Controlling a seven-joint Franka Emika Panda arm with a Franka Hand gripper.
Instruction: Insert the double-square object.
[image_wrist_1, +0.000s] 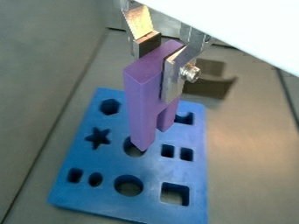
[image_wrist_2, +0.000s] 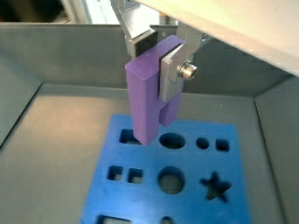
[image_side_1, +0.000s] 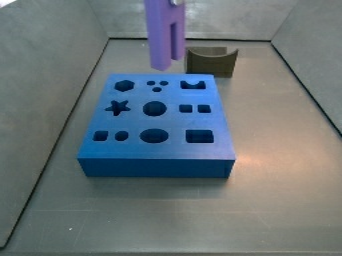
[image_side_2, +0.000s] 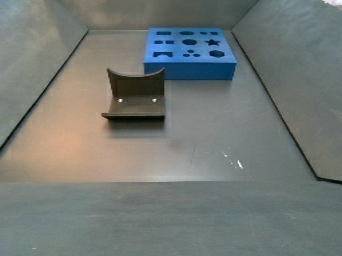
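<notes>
The double-square object (image_wrist_1: 146, 96) is a tall purple peg with a forked lower end. My gripper (image_wrist_1: 158, 59) is shut on its upper part, one silver finger (image_wrist_1: 176, 74) on each side, as both wrist views show (image_wrist_2: 156, 57). The peg (image_wrist_2: 146, 96) hangs upright over the blue block (image_wrist_1: 82, 157), its prongs well above the top face. In a side view the peg (image_side_1: 166, 35) hangs over the far part of the block (image_side_1: 154, 160), and the gripper is cut off by the frame edge. Another side view shows only the blue block (image_side_2: 187, 65) and a dark grey curved block.
A dark grey curved block (image_side_1: 211, 62) stands behind the blue block and shows apart from it in a side view (image_side_2: 134, 95). Grey sloping walls (image_side_1: 60, 110) close in the floor on all sides.
</notes>
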